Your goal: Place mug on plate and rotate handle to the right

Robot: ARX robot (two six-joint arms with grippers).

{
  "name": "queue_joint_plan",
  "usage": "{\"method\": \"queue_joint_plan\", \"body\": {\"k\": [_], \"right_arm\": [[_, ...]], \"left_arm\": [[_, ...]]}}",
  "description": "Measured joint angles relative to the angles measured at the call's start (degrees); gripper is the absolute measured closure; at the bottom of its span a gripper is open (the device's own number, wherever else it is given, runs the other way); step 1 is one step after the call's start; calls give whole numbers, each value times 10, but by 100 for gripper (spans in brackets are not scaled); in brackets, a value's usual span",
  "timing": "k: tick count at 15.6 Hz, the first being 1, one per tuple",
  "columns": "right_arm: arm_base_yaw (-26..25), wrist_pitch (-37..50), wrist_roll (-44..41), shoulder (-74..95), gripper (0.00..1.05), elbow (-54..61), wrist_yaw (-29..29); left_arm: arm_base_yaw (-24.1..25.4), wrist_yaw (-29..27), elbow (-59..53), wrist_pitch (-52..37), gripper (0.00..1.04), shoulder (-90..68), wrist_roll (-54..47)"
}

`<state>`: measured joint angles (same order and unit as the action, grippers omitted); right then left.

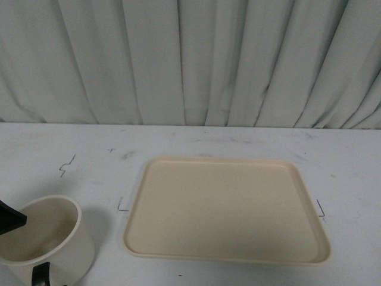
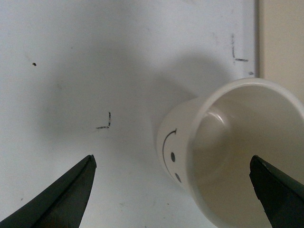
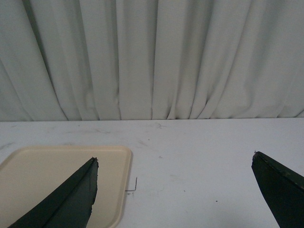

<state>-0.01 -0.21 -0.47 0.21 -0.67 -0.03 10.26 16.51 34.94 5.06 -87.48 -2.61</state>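
Here, at the near left of the table (image 1: 178, 140), the left tool (image 2: 172, 158) hangs over the mug (image 1: 59, 238) with its jaws spread wide and holding nothing. One finger stands above the mug's open mouth and the other is well clear outside the wall that bears the smiley face (image 2: 169, 154). The wall thus lies between them, presumably ready for a pinch on the rim. The mug sits on the table, off the plate and just left of its near left corner, so the transfer is judged not yet made. Whether the mug rests flat or tips slightly cannot be told. Its handle (image 1: 41, 275) points toward the near edge, not rightward, so a turn will likely be needed once it is set down. The plate (image 1: 226, 205) lies bare at centre, flanked by pen corner marks (image 1: 122, 206) that appear to fix its position. At the right, the right tool (image 3: 173, 159) is equally wide open and empty, held back above the table and pointing nearly level toward the curtain, probably placed there to leave the left arm's path free.
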Motion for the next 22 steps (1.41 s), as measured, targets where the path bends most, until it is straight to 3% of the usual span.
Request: {"method": "queue_joint_plan", "body": {"k": [5,13,14,17,22], "right_arm": [[0,0,0,0,6,0,0],[0,0,0,0,6,0,0],[0,0,0,0,6,0,0],[0,0,0,0,6,0,0],[0,0,0,0,6,0,0]], "left_arm": [[-13,-59,-10,-72,8,-52,-13],[-45,-84,-17,-52,96,-31,-9],[-52,-88,-18,-39,102,-10,-9],[-93,-88,3,-2,102,59,-9],[-255,-96,115,-21,102,8,19]]}}
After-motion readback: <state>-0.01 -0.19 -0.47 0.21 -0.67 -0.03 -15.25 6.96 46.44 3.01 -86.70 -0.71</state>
